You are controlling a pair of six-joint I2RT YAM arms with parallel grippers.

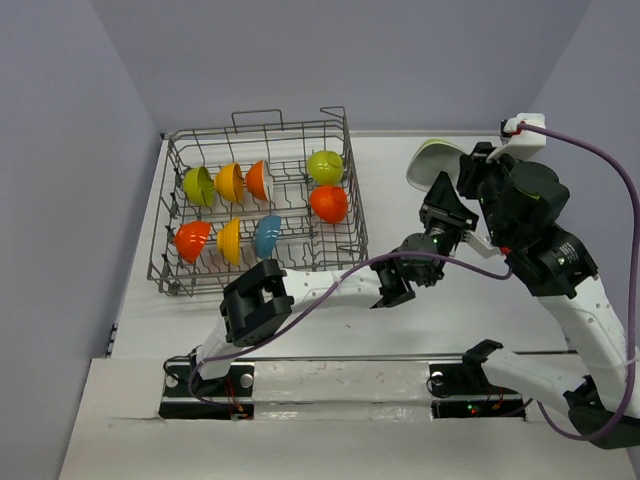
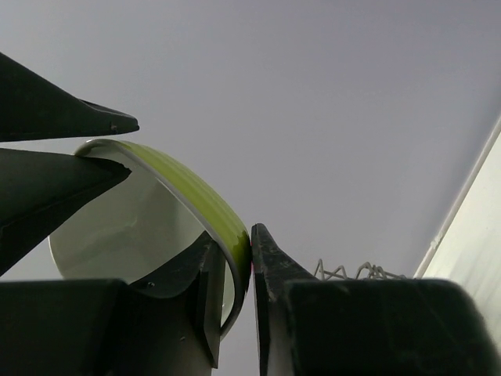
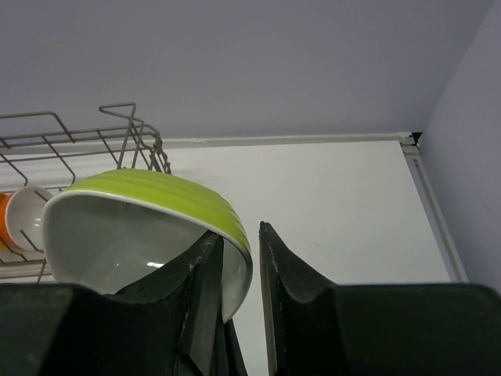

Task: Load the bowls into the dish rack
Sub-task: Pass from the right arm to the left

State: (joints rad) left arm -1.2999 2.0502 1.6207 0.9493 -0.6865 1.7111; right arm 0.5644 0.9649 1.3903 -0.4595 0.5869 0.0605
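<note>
The lime green bowl [image 3: 149, 192] hung tilted at the upper right of the top view, right of the dish rack [image 1: 255, 132], above the desk [image 1: 400, 330] — pale hollow down, ribbed outside up. The left hand [image 2: 235, 239] pinched its rim; the right hand [image 3: 239, 232] straddled that rim, slightly spread — a gap showed.

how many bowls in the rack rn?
8. Far row: lime, yellow, orange; right: lime, red; near row: red, yellow, teal. Ninth is outside, in left gripper. None look hidden.

Nine small bowls [image 1: 328, 203]; one wire dish rack [image 1: 357, 240].
</note>
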